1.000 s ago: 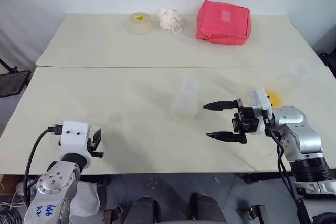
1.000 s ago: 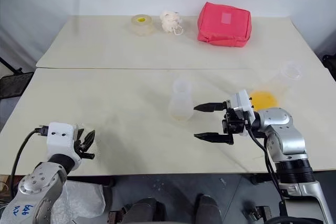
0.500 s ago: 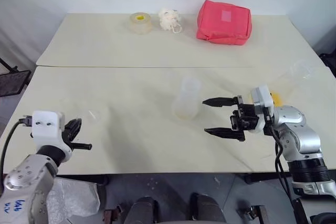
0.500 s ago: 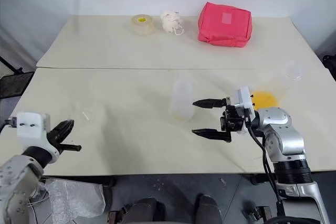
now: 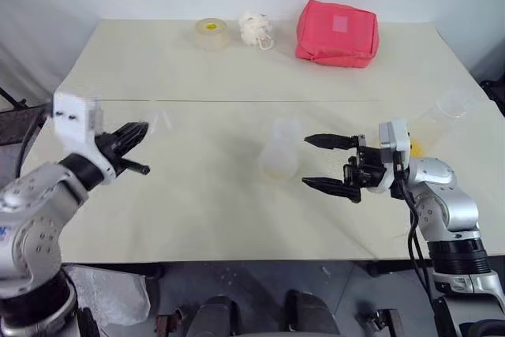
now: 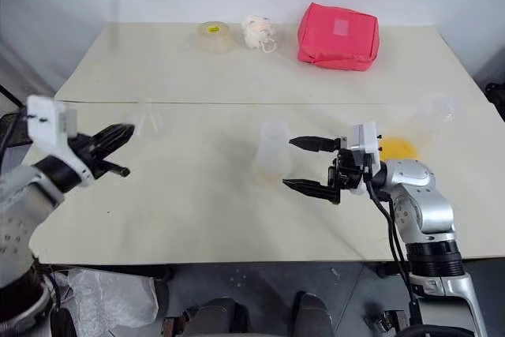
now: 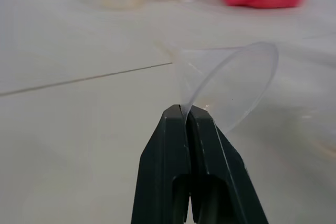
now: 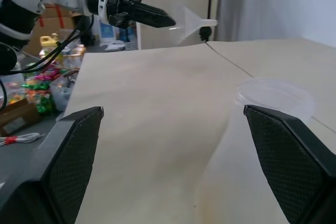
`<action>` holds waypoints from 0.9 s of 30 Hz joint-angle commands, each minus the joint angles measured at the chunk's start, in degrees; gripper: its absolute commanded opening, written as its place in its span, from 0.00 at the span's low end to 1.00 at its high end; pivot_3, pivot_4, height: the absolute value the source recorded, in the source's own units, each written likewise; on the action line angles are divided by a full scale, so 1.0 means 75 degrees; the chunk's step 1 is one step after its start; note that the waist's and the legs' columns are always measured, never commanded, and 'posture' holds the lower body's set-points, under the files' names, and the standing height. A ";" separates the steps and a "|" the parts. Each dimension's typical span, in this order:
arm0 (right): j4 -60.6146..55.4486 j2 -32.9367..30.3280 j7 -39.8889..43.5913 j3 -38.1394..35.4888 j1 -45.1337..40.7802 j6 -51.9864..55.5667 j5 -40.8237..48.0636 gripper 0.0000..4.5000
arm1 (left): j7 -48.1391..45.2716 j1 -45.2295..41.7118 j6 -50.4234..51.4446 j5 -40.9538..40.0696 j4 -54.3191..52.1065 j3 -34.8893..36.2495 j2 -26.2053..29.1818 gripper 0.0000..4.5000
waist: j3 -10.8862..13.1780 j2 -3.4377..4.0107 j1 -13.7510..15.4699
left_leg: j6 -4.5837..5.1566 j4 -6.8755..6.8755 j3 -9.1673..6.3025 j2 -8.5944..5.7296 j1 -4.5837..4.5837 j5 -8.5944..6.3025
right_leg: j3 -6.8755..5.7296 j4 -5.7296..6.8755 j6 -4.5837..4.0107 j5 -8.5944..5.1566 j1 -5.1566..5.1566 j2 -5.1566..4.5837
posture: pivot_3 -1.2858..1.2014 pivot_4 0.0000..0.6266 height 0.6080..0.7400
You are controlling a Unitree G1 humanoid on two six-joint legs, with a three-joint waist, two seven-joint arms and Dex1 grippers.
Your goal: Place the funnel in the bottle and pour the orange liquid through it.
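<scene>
A: Above the table (image 5: pixel 197 195), what has the left gripper (image 7: pixel 185 113) got?
B: Its fingers pinch the funnel (image 7: pixel 231 82) by the rim
A: And the right gripper (image 5: pixel 325 162)?
B: Spread wide, with the bottle (image 5: pixel 280 150) just beyond its fingertips

Bright even light, soft shadows, blurred backgrounds

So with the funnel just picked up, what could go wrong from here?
1. The left tool pinches the funnel only by a thin edge of its rim, so it could twist or slip out in transit.
2. The right tool stands open close beside the bottle; a slight nudge might tip it.
3. The funnel is clear, as is the bottle's neck, so seating the stem may be imprecise.
</scene>
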 commanded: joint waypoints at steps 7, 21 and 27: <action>-0.0774 0.0116 -0.0956 -0.0619 0.0375 -0.0455 -0.0130 1.00 | -0.1361 -0.2499 -0.0076 -0.0771 0.1879 -0.1322 0.0523 0.01 | 0.0003 -0.0004 -0.0010 | -0.0015 -0.0011 0.0010 -0.0008 -0.0019 0.0008 | -0.0005 0.0021 0.0000 0.0000 -0.0037 0.0010 | 0.52 0.24 1.00; -0.1567 -0.0071 -0.1598 -0.1065 0.1209 -0.0499 -0.0125 1.00 | -0.2312 -0.5165 0.1947 -0.1528 0.3859 -0.2410 0.0874 0.01 | 0.0006 -0.0006 -0.0048 | -0.0025 -0.0013 0.0012 -0.0011 -0.0022 0.0014 | -0.0004 0.0033 0.0000 0.0000 -0.0048 0.0024 | 0.52 0.24 1.00; -0.1801 -0.0069 -0.1781 -0.1056 0.1477 -0.0467 -0.0125 1.00 | -0.2731 -0.6115 0.3358 -0.1718 0.4656 -0.2843 0.1259 0.01 | 0.0007 -0.0005 -0.0061 | -0.0025 -0.0013 0.0011 -0.0012 -0.0022 0.0014 | -0.0002 0.0037 0.0000 0.0000 -0.0049 0.0026 | 0.52 0.24 1.00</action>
